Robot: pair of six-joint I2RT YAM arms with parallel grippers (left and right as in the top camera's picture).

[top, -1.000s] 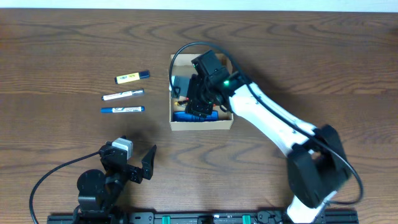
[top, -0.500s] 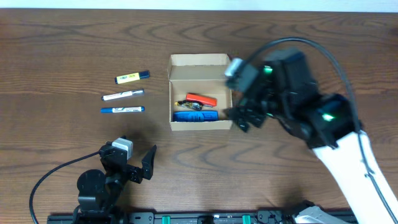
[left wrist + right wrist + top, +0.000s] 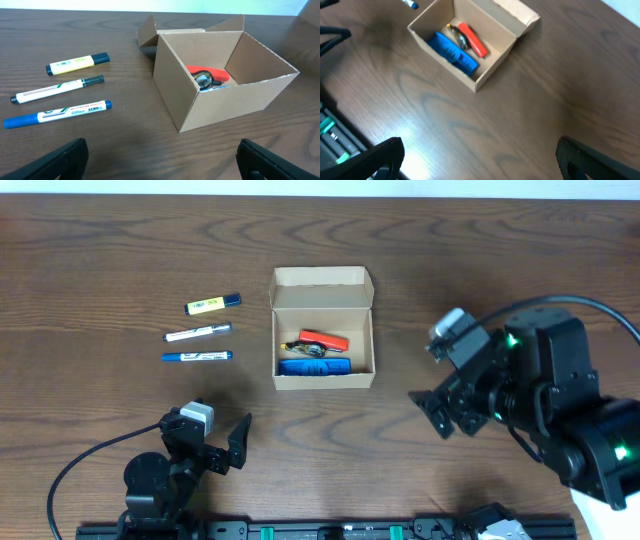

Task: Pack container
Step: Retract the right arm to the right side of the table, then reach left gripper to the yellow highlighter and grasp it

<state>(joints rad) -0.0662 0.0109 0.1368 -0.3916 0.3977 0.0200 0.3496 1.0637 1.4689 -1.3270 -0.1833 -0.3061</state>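
The container (image 3: 323, 381) is a small, plain tan cardboard box, rectangular and unmarked. It sits upright on the wooden counter (image 3: 100, 240), a little toward 12 o'clock from the middle, with its long sides running from 9 to 3 o'clock. It is open: the hinged lid flap (image 3: 322, 277) is folded back along the 12 o'clock edge. Inside, a blue object (image 3: 314, 366) lies against the 6 o'clock wall, with a red object (image 3: 323, 339) just beside it toward 12 o'clock.
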